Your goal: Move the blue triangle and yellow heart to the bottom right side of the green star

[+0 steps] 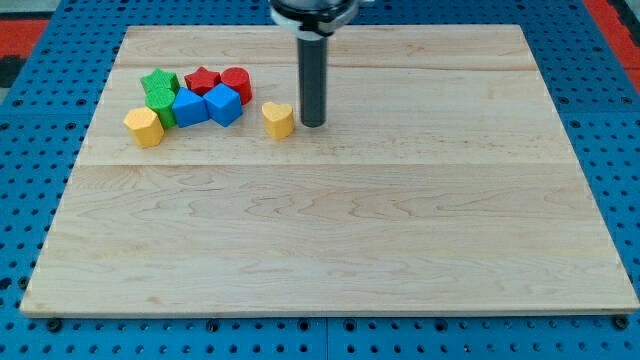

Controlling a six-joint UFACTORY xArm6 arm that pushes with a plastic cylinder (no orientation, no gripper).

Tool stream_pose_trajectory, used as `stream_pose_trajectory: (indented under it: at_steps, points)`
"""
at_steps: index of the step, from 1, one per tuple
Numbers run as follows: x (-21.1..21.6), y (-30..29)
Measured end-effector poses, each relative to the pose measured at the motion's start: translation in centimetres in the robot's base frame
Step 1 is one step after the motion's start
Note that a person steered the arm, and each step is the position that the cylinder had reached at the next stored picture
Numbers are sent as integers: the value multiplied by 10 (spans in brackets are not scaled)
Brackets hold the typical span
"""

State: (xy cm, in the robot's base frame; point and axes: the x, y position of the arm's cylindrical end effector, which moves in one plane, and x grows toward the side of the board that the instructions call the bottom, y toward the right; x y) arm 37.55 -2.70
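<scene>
Two blocks near: yellow heart [278, 119] sits just left of my tip [313, 124].
Claw: you see none, only the rod.
Blue triangle [190, 107]: touching green star [159, 85].

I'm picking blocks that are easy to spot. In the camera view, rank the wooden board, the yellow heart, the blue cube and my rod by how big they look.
1. wooden board
2. rod, ending at my tip
3. blue cube
4. yellow heart

The cube and the heart look close in size, so their order is unsure.

My tip [313, 124] down on the board, rod upright.
</scene>
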Motion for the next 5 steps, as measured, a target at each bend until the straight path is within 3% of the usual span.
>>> stream_pose_trajectory:
  at_steps: [2,5]
  points:
    - [4,-93]
    - [40,-44]
